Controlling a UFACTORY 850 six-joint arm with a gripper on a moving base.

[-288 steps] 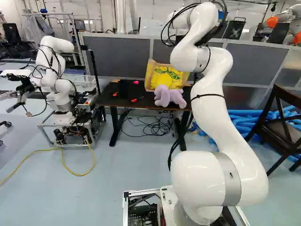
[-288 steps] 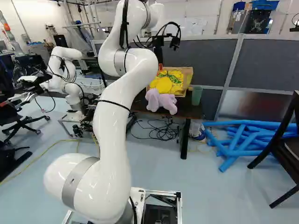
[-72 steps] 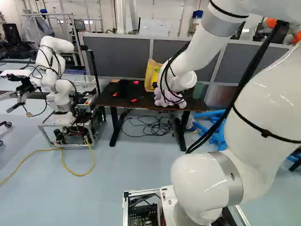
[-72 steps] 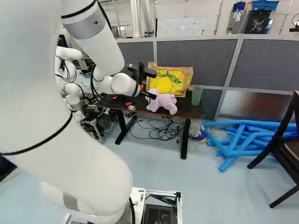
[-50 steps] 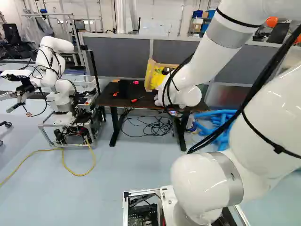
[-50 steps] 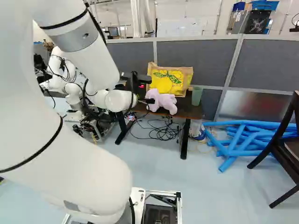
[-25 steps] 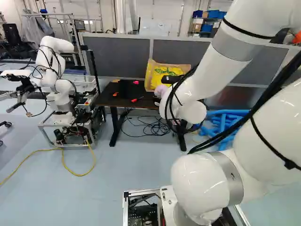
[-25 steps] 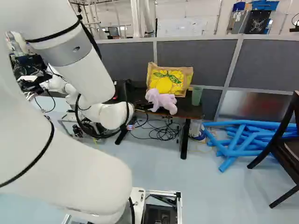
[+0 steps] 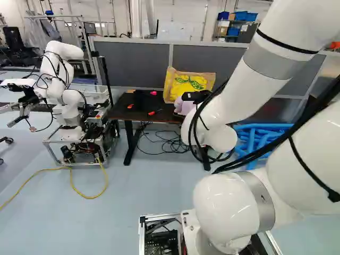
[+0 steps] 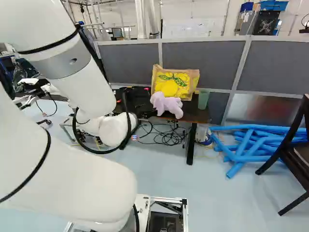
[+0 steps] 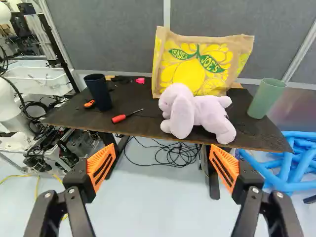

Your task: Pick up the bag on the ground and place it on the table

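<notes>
The tan-and-yellow lemon-print bag (image 11: 192,66) stands upright on the dark brown wooden counter (image 11: 74,113), behind the lavender plush toy (image 11: 210,111) (the task speaks of the ground). So the placing looks finished, and the next move probably calls for drawing away without nudging the toy. The black jaws (image 11: 162,148) stand wide apart, gripping nothing. Compared with the earliest frame, the glossy white arm (image 9: 241,98) has folded down from its tall pose, while bag and toy remain where they were.
</notes>
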